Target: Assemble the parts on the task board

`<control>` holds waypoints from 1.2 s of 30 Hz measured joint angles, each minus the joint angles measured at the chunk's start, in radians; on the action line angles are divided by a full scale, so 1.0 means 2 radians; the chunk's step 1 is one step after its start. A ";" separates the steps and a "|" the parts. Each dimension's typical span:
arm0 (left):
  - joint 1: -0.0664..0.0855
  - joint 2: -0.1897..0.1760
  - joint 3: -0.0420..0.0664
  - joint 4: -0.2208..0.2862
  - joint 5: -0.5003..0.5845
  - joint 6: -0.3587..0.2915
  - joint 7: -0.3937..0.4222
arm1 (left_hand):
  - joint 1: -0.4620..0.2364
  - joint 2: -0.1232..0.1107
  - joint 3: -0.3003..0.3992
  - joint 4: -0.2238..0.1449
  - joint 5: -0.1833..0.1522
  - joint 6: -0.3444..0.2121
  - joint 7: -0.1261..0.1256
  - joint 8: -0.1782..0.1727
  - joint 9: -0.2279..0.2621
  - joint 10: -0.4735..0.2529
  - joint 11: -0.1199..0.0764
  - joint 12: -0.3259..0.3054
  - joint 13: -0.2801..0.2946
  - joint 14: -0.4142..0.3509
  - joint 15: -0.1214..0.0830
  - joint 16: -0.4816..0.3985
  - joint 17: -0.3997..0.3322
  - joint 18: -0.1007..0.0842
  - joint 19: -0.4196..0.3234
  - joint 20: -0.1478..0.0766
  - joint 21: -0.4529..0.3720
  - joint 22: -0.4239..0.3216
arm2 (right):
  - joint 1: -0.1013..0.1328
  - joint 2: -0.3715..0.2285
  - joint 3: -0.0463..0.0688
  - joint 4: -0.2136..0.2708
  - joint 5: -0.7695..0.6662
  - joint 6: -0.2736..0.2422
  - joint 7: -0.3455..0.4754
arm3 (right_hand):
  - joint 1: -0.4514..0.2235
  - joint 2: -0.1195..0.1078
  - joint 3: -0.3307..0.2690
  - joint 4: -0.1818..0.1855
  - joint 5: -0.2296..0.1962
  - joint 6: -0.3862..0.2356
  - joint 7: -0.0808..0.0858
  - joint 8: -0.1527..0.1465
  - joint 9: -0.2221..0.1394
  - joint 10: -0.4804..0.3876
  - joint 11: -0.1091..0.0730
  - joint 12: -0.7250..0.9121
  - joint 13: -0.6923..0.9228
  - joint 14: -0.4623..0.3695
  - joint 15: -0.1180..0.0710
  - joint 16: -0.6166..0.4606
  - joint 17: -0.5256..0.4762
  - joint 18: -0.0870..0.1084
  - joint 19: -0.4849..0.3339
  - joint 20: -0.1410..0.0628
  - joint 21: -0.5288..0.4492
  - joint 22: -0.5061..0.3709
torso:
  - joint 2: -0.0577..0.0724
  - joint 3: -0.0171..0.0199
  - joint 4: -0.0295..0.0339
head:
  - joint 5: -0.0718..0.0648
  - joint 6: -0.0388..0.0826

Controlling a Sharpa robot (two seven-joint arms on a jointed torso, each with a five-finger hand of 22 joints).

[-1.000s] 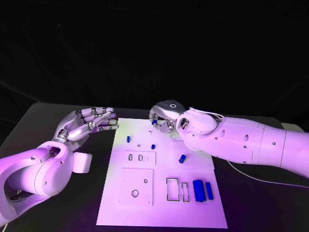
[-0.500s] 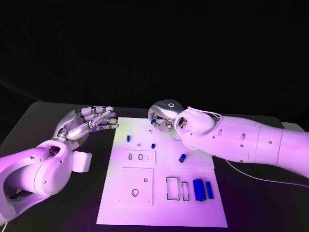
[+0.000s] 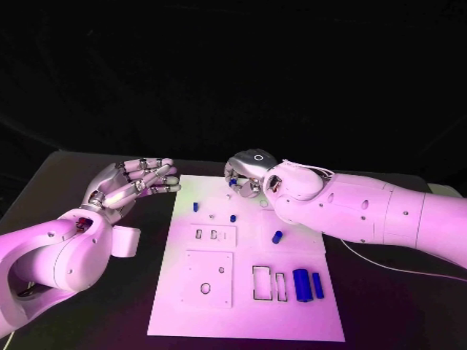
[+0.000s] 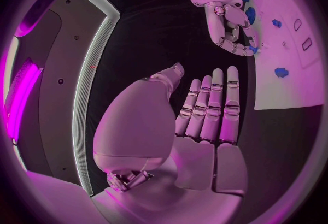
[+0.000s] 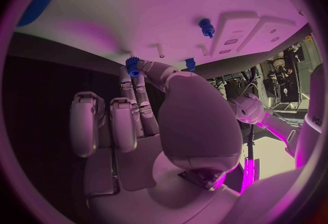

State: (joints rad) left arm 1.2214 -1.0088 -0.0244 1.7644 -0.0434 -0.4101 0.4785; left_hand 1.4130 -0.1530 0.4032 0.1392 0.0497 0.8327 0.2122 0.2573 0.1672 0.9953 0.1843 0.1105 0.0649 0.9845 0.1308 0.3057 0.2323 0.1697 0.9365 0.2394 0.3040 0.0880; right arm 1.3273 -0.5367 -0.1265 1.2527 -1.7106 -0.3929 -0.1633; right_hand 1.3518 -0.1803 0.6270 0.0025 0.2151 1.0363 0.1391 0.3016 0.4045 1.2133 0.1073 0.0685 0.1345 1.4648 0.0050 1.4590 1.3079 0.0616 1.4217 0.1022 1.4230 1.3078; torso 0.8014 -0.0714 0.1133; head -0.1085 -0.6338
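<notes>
**Placing a small toothed part at the far edge of the board**

Pinching a small blue toothed part between fingertips, the right hand hangs over the far edge of the white board. Remaining fingers curl loosely. The part sits just above the board surface; contact cannot be confirmed.

The left hand hovers beside the board's left edge, fingers straight and close together, holding nothing.

Judged step: seating this part. The next move likely calls for lining it up over its peg or hole, then lowering it straight.

Other blue parts lie on the board's near and far halves.
</notes>
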 measured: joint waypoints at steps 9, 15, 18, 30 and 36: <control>0.000 0.000 0.000 0.000 0.000 0.000 0.000 | 0.000 0.000 0.000 0.000 0.000 0.000 0.000 0.000 0.000 0.000 0.000 0.000 0.000 0.000 0.000 0.000 0.000 0.000 0.000 0.000 0.000 0.000 | 0.000 0.003 -0.001 -0.007 0.000 0.008 0.000 | -0.017 -0.008 0.003 0.004 -0.004 -0.030 0.011 -0.017 0.000 -0.017 -0.009 -0.002 -0.004 0.002 0.003 0.000 0.000 0.000 -0.010 0.009 -0.011 -0.013 | 0.000 -0.0005 0.0007 | -0.001 -0.002; 0.000 0.000 0.000 -0.001 0.000 0.000 -0.001 | 0.000 0.000 0.000 0.000 0.000 0.000 0.000 0.000 0.000 0.000 0.000 -0.002 0.000 0.000 0.000 0.000 0.001 0.000 0.000 0.000 0.000 -0.001 | -0.001 0.004 -0.001 -0.008 0.001 0.007 0.001 | -0.035 -0.024 0.003 0.008 -0.016 -0.068 0.025 -0.044 -0.007 -0.072 0.009 -0.002 -0.018 0.000 0.017 -0.002 -0.002 0.000 -0.033 0.020 -0.035 -0.047 | 0.000 -0.0004 0.0007 | 0.000 -0.001; 0.000 0.001 0.000 -0.002 0.000 0.000 -0.001 | 0.000 0.000 0.000 0.000 0.000 0.000 0.000 0.000 0.000 0.000 0.000 -0.002 0.000 0.000 0.000 0.000 0.001 0.000 0.000 0.000 0.000 -0.001 | -0.001 0.002 -0.001 -0.006 0.001 0.005 0.002 | -0.036 -0.027 -0.008 0.007 -0.016 -0.077 0.027 -0.051 -0.009 -0.093 0.012 -0.002 -0.023 0.000 0.018 -0.007 -0.013 0.008 -0.045 0.023 -0.050 -0.067 | 0.001 -0.0005 0.0004 | 0.000 0.000; 0.000 0.003 0.000 -0.007 0.000 0.000 -0.001 | 0.000 0.000 0.000 0.000 0.000 0.000 0.000 -0.002 0.000 0.000 0.000 -0.002 0.000 0.000 0.000 0.000 0.001 0.000 0.000 0.000 0.000 0.000 | 0.000 -0.055 0.001 0.050 0.003 -0.012 0.003 | -0.034 -0.029 -0.023 0.014 -0.016 -0.075 0.025 -0.053 -0.008 -0.092 0.010 0.011 -0.023 0.001 0.019 -0.009 -0.014 0.008 -0.047 0.023 -0.053 -0.067 | 0.000 0.0003 -0.0009 | -0.002 0.004; 0.000 0.003 0.000 -0.009 0.000 0.000 -0.001 | 0.000 0.000 0.000 0.000 0.000 0.000 0.000 -0.002 0.000 0.000 0.000 -0.002 0.000 0.000 0.000 0.000 0.001 0.000 0.000 0.000 0.000 0.000 | 0.006 -0.122 0.004 0.099 0.023 -0.019 0.002 | -0.045 -0.040 -0.037 0.028 -0.004 -0.075 0.025 -0.058 -0.008 -0.054 0.007 0.032 -0.017 0.001 0.019 0.004 0.000 0.008 -0.028 0.020 -0.038 -0.043 | -0.002 0.0013 -0.0031 | -0.005 0.006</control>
State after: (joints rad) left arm 1.2222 -1.0034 -0.0247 1.7472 -0.0430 -0.4101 0.4763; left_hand 1.4130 -0.1530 0.4031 0.1393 0.0497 0.8327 0.2122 0.2538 0.1663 0.9954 0.1843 0.1071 0.0648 0.9845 0.1308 0.3057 0.2347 0.1696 0.9364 0.2394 0.3039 0.0871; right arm 1.3391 -0.7801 -0.1179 1.4511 -1.6640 -0.4309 -0.1599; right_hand 1.2618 -0.2604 0.5524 0.0584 0.2073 0.8866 0.1887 0.1853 0.3883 1.1044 0.1206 0.1331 0.0998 1.4666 0.0430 1.4669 1.3079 0.0775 1.3666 0.1430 1.3460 1.2219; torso 0.7982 -0.0687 0.1071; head -0.1182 -0.6224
